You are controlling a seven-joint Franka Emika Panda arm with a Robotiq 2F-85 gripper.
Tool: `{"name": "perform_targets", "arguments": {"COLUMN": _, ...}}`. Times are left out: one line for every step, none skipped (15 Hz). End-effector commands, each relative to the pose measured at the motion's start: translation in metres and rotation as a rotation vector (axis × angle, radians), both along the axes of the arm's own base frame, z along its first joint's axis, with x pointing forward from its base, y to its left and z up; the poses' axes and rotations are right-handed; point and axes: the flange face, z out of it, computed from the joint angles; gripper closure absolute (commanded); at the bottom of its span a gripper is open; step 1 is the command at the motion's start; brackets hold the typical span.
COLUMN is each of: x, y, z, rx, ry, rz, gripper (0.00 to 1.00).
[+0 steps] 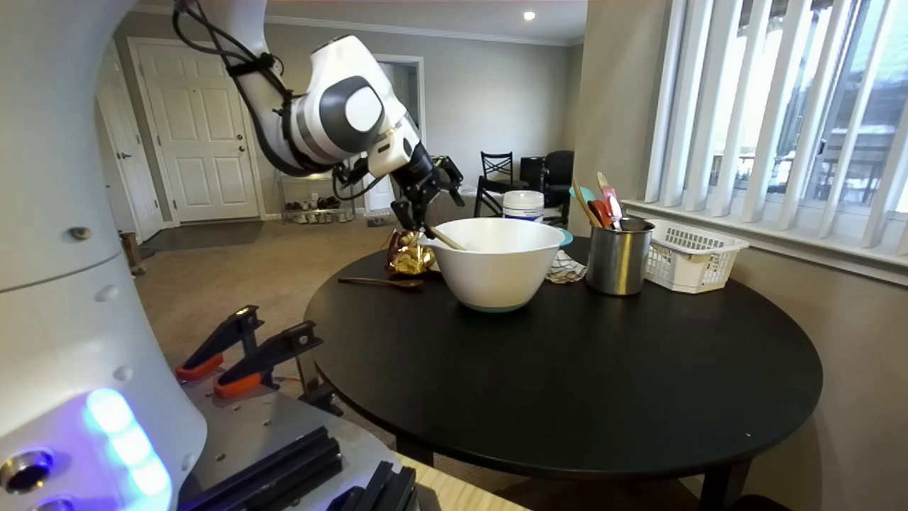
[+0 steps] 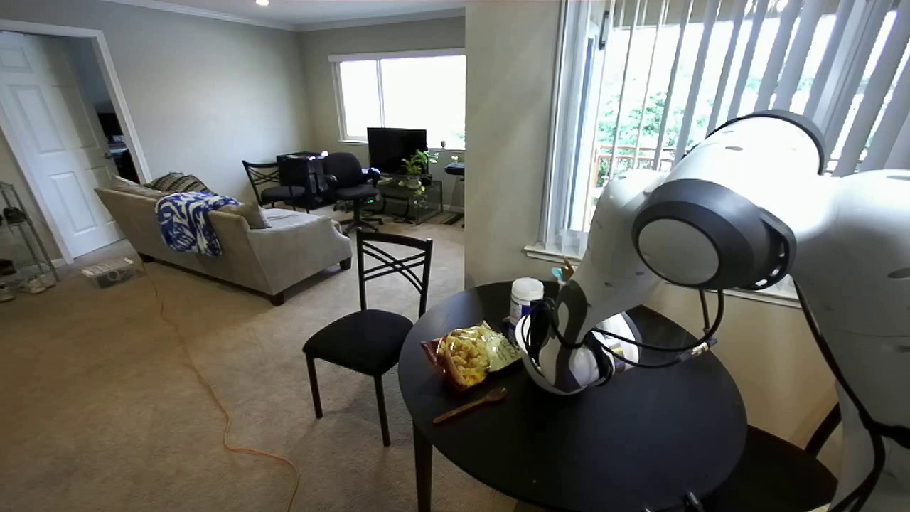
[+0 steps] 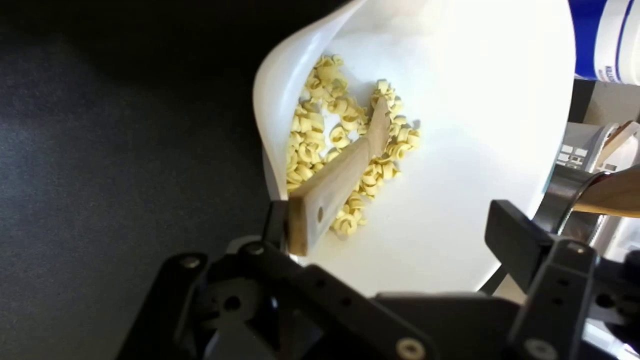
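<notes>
Evidently, the claw [image 3: 392,222] is held with its fingers [image 3: 276,222] apart. Between them, a wooden utensil [image 3: 335,185] is seen, its handle end just beside one finger; whether it is touched cannot be told. Beneath the claw, the utensil's head is rested among pasta curls [image 3: 306,140] inside a white bowl [image 1: 496,280]. Farther from the claw, past the bowl, a metal pot [image 1: 616,262] and a basket [image 1: 706,266] are carried by the desk [image 1: 567,397].

One bowl [image 1: 500,273], one canister [image 1: 616,261], one basket [image 1: 696,273], two clamps [image 1: 273,353].
</notes>
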Motion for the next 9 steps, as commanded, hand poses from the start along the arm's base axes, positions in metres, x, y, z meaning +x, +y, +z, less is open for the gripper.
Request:
{"name": "perform_targets", "arguments": {"x": 0.0065, "y": 0.0006, "z": -0.0027, "rx": -0.01, "ry": -0.023, "rz": -0.005, "gripper": 0.0}}
{"name": "perform_targets", "arguments": {"x": 0.0083, "y": 0.0014, "z": -0.0036, "rx": -0.011, "ry": -0.023, "rz": -0.005, "gripper": 0.0}}
{"name": "perform_targets", "arguments": {"x": 0.0098, "y": 0.002, "z": -0.0043, "rx": -0.013, "ry": -0.023, "rz": -0.003, "gripper": 0.0}}
{"name": "perform_targets", "arguments": {"x": 0.0111, "y": 0.0024, "z": -0.0053, "rx": -0.015, "ry": -0.023, "rz": -0.002, "gripper": 0.0}}
{"name": "perform_targets", "arguments": {"x": 0.0122, "y": 0.0028, "z": -0.0065, "rx": -0.017, "ry": -0.022, "rz": -0.002, "gripper": 0.0}}
{"name": "perform_targets", "arguments": {"x": 0.013, "y": 0.0031, "z": -0.0074, "rx": -0.019, "ry": -0.022, "rz": -0.001, "gripper": 0.0}}
{"name": "perform_targets", "arguments": {"x": 0.0134, "y": 0.0035, "z": -0.0084, "rx": -0.021, "ry": -0.021, "rz": 0.0, "gripper": 0.0}}
{"name": "perform_targets", "arguments": {"x": 0.0134, "y": 0.004, "z": -0.0096, "rx": -0.022, "ry": -0.019, "rz": 0.004, "gripper": 0.0}}
{"name": "perform_targets", "arguments": {"x": 0.0132, "y": 0.0047, "z": -0.0103, "rx": -0.023, "ry": -0.022, "rz": 0.011, "gripper": 0.25}}
